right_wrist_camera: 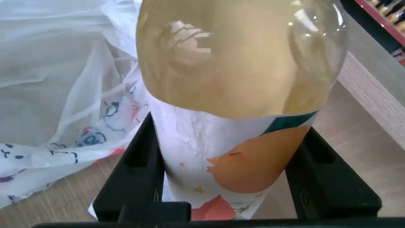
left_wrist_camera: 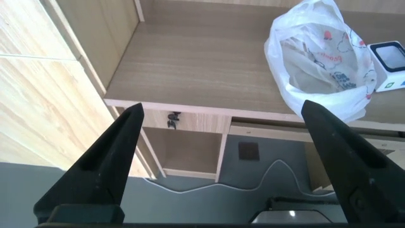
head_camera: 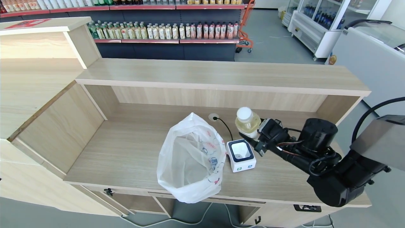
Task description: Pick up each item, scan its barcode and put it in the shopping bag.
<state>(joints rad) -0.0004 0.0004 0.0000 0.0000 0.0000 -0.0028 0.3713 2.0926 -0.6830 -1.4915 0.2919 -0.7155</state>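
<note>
A bottle (head_camera: 247,122) of pale yellow drink with a white cap is held upright just behind the white barcode scanner (head_camera: 240,155). My right gripper (head_camera: 253,136) is shut on the bottle's lower labelled part (right_wrist_camera: 240,158), with a black finger on each side. The white plastic shopping bag (head_camera: 191,158) stands open to the left of the scanner, at the counter's front edge. My left gripper (left_wrist_camera: 221,120) hangs open above and in front of the counter edge, with nothing between its fingers; the bag (left_wrist_camera: 323,57) and the scanner (left_wrist_camera: 389,63) lie beyond it.
A black cable (head_camera: 225,126) runs from the scanner to a round grommet in the wooden counter (head_camera: 126,148). A raised ledge (head_camera: 221,76) borders the back, and side walls close the recess left and right. Store shelves with bottles stand beyond.
</note>
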